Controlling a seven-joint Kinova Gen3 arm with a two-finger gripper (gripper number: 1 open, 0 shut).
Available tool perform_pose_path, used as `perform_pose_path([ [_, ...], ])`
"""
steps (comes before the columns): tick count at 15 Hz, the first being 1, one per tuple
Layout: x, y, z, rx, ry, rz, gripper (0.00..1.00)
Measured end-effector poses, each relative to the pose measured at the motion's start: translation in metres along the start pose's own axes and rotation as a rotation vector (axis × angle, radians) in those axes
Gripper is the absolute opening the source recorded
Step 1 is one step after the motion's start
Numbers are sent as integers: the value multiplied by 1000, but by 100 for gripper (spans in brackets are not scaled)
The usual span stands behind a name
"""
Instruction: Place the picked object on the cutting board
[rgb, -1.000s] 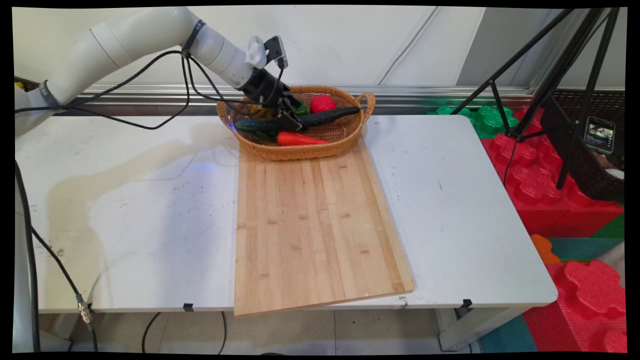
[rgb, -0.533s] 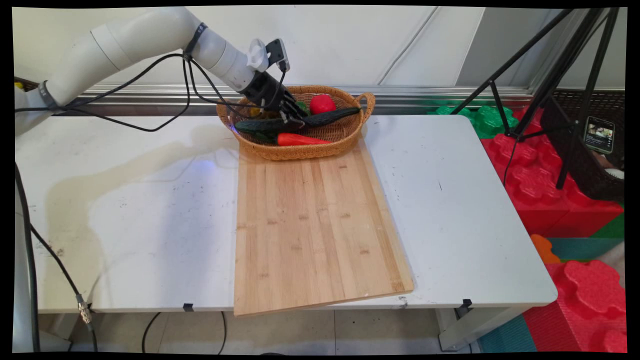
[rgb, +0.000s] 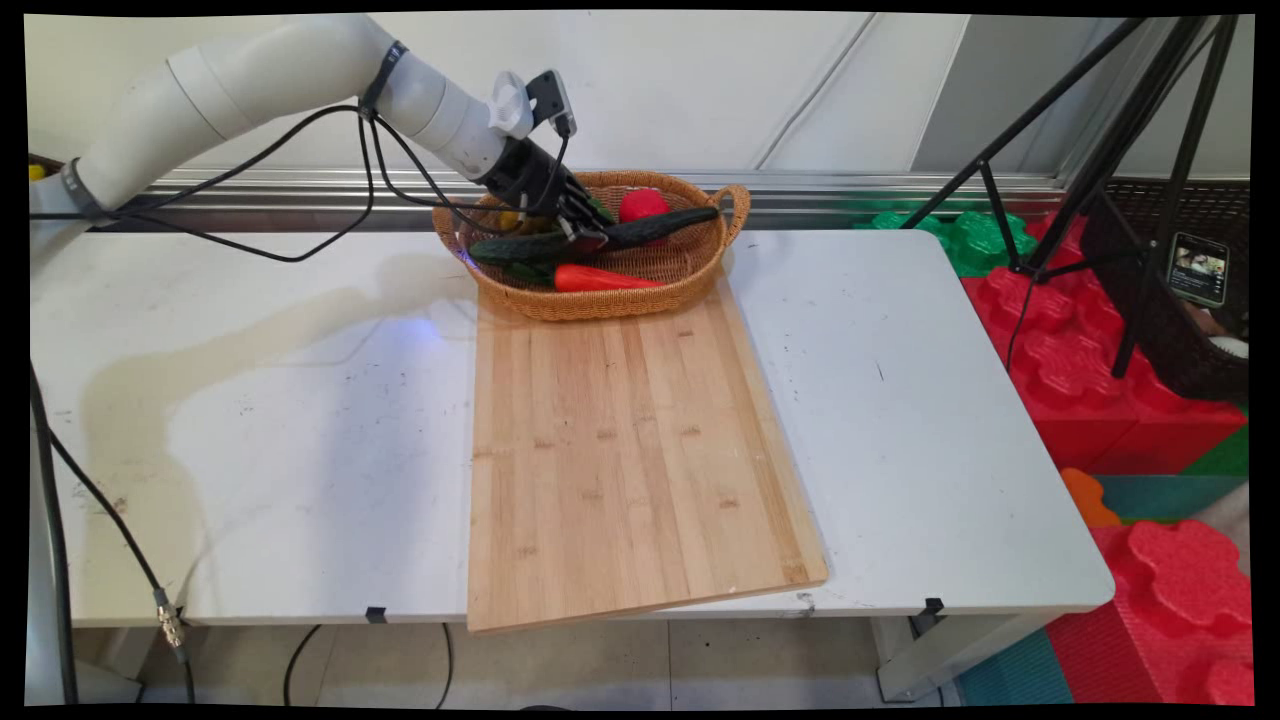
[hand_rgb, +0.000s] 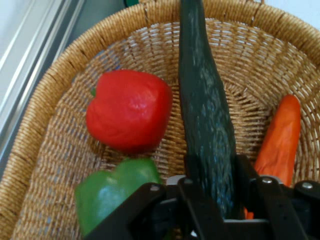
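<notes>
A woven basket (rgb: 600, 303) stands at the table's far side, at the head of a bamboo cutting board (rgb: 630, 450). My gripper (rgb: 583, 235) reaches into it from the left and is shut on a long dark green cucumber (rgb: 660, 226) near its middle. The hand view shows the cucumber (hand_rgb: 205, 110) running away from the gripper (hand_rgb: 218, 175), clamped between the two fingers. A red pepper (hand_rgb: 129, 110) and a green pepper (hand_rgb: 115, 192) lie to its left, an orange carrot (hand_rgb: 280, 142) to its right. The basket's wicker wall (hand_rgb: 55, 85) curves round them.
The white table (rgb: 930, 430) extends to both sides of the board. A black tripod (rgb: 1100, 130) and red foam blocks (rgb: 1080, 350) stand off the table's right edge. Black cables (rgb: 300, 245) hang from the arm over the table's far left.
The hand has shifted slightly in the basket and the cucumber's right end has risen a little, now crossing the red pepper's lower part.
</notes>
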Motion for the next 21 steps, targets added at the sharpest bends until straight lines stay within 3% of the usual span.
perform_pose_path([
  [10, 11, 4, -54, 44, 71, -16, 0],
  [14, 16, 14, -95, 55, 118, -13, 0],
  [16, 16, 21, -113, 47, 132, -11, 0],
  [21, 13, 43, -150, -16, 153, -9, 0],
])
